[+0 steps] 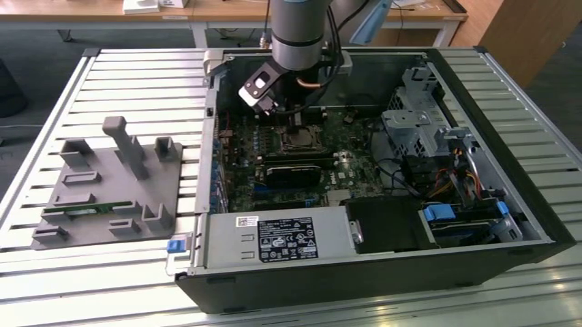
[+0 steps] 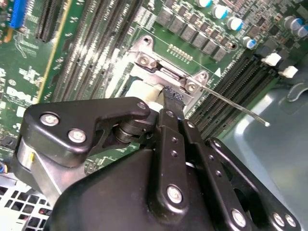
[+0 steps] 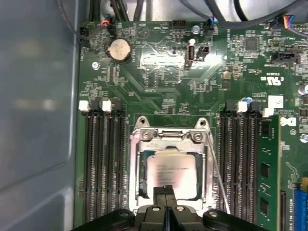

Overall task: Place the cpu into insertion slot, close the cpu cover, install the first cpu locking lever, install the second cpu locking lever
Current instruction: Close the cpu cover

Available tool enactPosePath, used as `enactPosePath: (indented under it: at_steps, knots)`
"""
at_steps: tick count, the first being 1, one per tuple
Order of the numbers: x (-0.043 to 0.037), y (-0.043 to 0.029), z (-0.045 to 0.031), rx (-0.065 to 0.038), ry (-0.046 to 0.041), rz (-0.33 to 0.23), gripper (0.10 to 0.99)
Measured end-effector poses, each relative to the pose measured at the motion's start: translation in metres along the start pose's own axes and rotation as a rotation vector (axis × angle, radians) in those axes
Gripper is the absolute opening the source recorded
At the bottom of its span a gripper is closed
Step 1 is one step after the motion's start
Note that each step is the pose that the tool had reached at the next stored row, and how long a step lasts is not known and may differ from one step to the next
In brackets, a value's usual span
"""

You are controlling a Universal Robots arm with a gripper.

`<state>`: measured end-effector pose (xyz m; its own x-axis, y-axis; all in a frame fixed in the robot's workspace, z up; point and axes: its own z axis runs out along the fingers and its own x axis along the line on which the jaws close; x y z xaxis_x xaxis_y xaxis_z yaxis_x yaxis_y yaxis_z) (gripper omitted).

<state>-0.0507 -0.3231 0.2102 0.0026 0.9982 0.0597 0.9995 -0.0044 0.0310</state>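
**CPU seated in socket, claw closed over its edge**

The cpu (image 3: pixel 171 171), a small flat square with a pale, matte silver-grey top, lies inside the insertion slot (image 1: pixel 298 142) on the green motherboard (image 3: pixel 163 82). The cpu cover (image 3: pixel 134 166), a thin bright metal frame with a square window, lies down around the chip, and the chip's top shows through that window. Two screw heads mark the frame's bar on the side of the socket away from the claw.

In the first wrist view the gripper (image 3: pixel 166 191) has its two narrow black fingertips pressed together, with only a thin seam between them and nothing pinched. The tips sit over the chip's edge nearest the claw. Whether they touch the metal cannot be told.

A thin, straight steel locking lever (image 2: pixel 236 108) runs out at an angle from one corner of the socket, across the neighbouring memory slots (image 3: pixel 103 163). These long black ribbed slots flank the socket on both sides. A round silver coin cell (image 3: pixel 119 49) sits further off on the board.

In the exterior view the grey cylindrical arm (image 1: pixel 300 30) reaches down into an open black computer case (image 1: pixel 364 286) holding a boxy metal power supply (image 1: pixel 272 238). The case rests on a slatted aluminium table (image 1: pixel 118 68). A grey moulded fixture (image 1: pixel 100 197) with upright posts stands towards the exterior view's left, well apart from the case.
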Motion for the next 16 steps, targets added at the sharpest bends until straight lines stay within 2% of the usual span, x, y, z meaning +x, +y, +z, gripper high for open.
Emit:
enactPosePath:
  at_steps: [4, 11, 16]
  knots:
    - [-0.0029, 0.0021, 0.0002, 0.000, 0.0000, 0.001, 0.106]
    - [-0.0030, 0.0138, 0.0009, 0.000, 0.0001, 0.001, 0.106]
    - [-0.0029, 0.0150, 0.0011, 0.000, 0.0000, 0.001, 0.106]
